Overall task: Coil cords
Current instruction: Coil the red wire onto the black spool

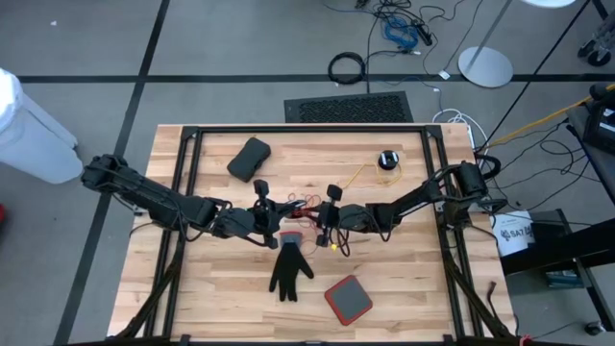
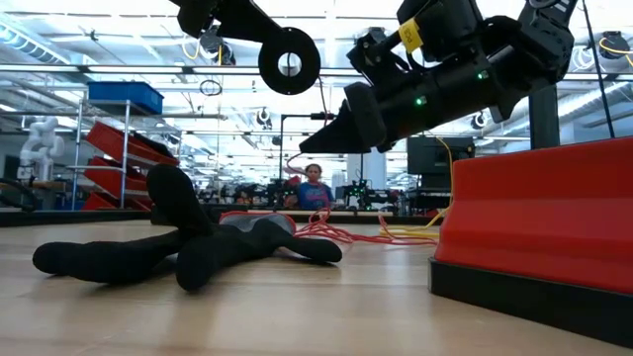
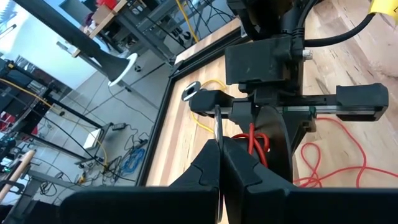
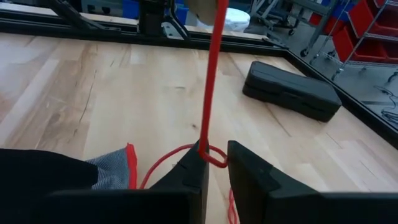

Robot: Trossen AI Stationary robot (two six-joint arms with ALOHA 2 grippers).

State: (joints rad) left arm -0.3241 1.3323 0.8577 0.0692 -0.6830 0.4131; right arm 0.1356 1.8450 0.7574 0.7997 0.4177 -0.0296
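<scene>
1. Your left gripper (image 1: 261,213) sits over table centre, just above the black glove (image 1: 289,270). In the left wrist view its fingers (image 3: 208,167) are pressed together w/ almost no gap; a black spool's thin rim runs up from the seam, but you can't tell for sure it's pinched.
2. Your right gripper (image 1: 327,223) faces it from the other side, very close. Its fingers (image 4: 193,177) are narrow, w/ the red cord (image 4: 211,81) in the slot between them; the cord rises taut from there.
3. More red cord lies in loose loops on the wood btwn the two grippers, near the glove's cuff.
4. The yellow cord (image 1: 357,177) runs from near the right gripper towards the black puck (image 1: 387,160), which sits nearer the table's far edge, on the right arm's side.
5. Other stuff: black case (image 1: 249,159) far-left of centre, red-topped pad (image 1: 347,298) near the front edge beside the glove.
6. A person (image 2: 314,188) shows in the room beyond the table.
</scene>
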